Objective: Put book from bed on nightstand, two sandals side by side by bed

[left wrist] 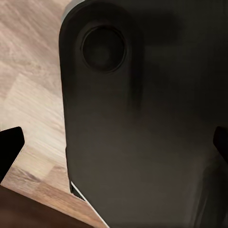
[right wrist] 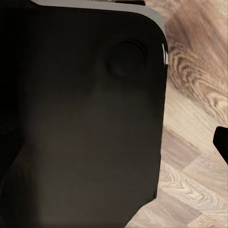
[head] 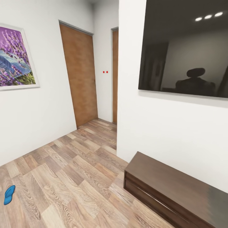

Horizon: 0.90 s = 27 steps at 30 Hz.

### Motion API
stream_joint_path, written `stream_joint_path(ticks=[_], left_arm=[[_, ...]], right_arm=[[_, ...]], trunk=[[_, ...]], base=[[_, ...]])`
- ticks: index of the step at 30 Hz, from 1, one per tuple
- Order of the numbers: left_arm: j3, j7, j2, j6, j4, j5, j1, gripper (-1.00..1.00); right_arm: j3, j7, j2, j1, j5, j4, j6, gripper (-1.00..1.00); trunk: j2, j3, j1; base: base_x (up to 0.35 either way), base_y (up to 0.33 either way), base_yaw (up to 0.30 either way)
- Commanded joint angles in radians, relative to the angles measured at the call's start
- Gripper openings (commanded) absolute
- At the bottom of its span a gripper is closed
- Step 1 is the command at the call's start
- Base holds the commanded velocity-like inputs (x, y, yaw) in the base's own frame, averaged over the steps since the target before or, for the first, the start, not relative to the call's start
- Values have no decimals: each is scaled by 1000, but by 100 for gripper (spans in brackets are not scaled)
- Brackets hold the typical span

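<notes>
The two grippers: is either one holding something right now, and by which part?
Nothing is held. Each wrist view shows dark fingertips spread at the picture's edges, with only the robot's dark body between them.

sandal [head: 9,194] — 1 | doors [head: 80,76] — 2 | framed picture [head: 15,58] — 1 | TV [head: 186,50] — 1 | TV cabinet [head: 174,190] — 1

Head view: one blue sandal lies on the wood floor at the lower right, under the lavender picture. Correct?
Not quite. The sandal lies at the lower left of the head view, on the wood floor, under the lavender picture. The rest stands.
</notes>
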Motion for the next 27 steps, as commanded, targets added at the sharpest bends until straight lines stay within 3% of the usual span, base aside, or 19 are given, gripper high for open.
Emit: stream_joint_path(ticks=[1,27], left_arm=[[0,-1,0,0,-1,1,0,100],[-2,-1,-1,0,-1,0,0,100]], right_arm=[[0,0,0,-1,0,1,0,100],[0,0,0,-1,0,1,0,100]], trunk=[[0,-1,0],[0,-1,0]], base=[[-7,203,44],[-99,98,63]])
